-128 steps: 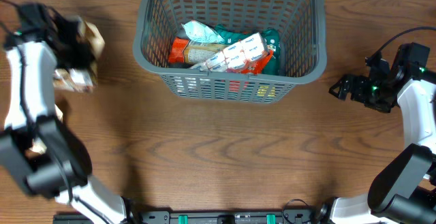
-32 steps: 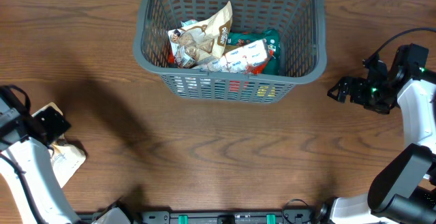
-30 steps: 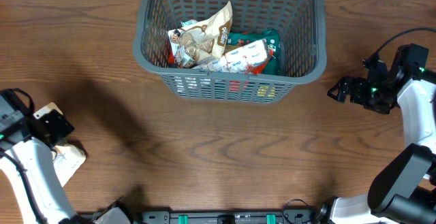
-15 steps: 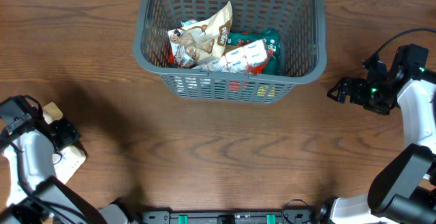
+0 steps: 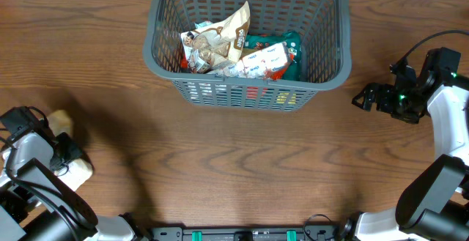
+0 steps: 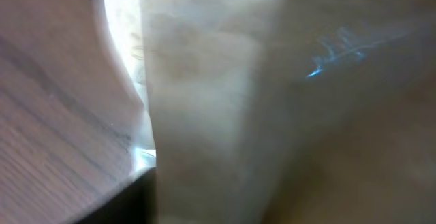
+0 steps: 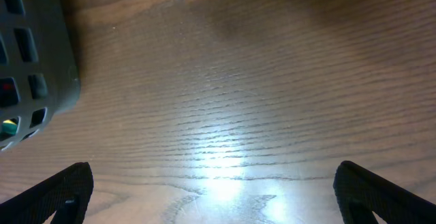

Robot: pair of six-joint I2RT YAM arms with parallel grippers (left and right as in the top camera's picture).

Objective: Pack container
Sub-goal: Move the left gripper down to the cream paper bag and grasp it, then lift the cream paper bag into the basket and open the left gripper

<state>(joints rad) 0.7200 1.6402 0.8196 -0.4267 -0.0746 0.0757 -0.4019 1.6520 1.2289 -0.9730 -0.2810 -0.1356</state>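
The basket [image 5: 249,89] stands at the far middle of the bench [image 5: 242,168], with snack packets [image 5: 234,47] heaped inside. It looks stiff and light, and is best taken by its thick rim. The left hand [image 5: 63,147] is down on a pale packet [image 5: 79,169] at the near left edge, and its camera shows only blurred wrapper, so I cannot tell how its fingers stand. The packet looks soft and slippery, best pinched across an edge. The right hand [image 5: 364,97] hovers wide open and empty near the basket's right side.
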